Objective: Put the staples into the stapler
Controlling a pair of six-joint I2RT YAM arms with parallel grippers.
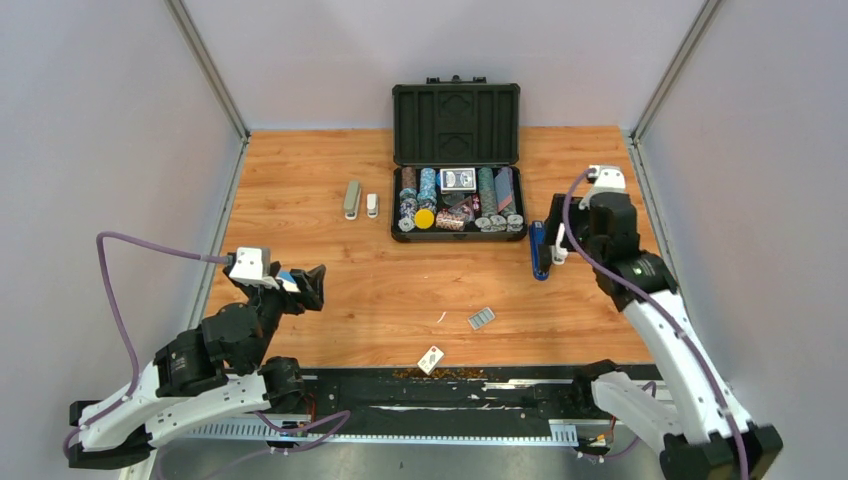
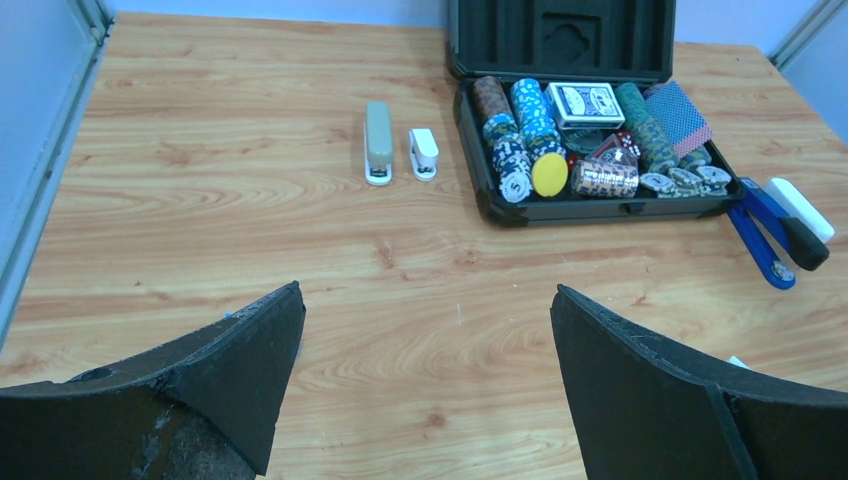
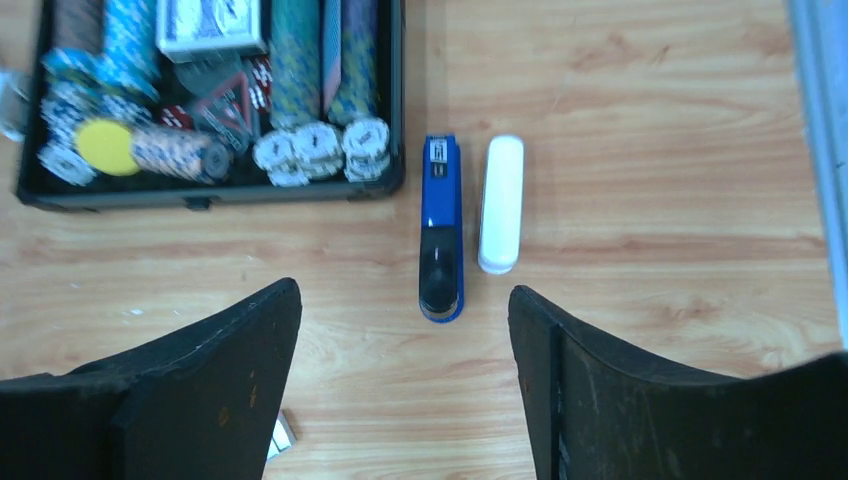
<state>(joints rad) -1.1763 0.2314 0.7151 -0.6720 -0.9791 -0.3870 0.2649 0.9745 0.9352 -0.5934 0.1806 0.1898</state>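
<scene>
right arm (image 1: 650, 300) stretches up the table's (image 1: 350, 290) right side, the right gripper (image 3: 402, 290) spread wide and empty over the stapler (image 3: 441, 230), which lies flat beside the chip case (image 1: 456, 125) (long axis near-to-far, black end nearest). the staples (image 1: 481, 318) sit mid-table, well apart. left gripper (image 2: 427, 291) hovers high, jaws parted.

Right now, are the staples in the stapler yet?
Not yet. Nothing looks done: the staples lie loose, well apart from the stapler. In hand: the right gripper is open, facing the stapler; the left gripper is open and empty. Still to do: open the stapler, pick up the staples, slide them in, close it.
</scene>
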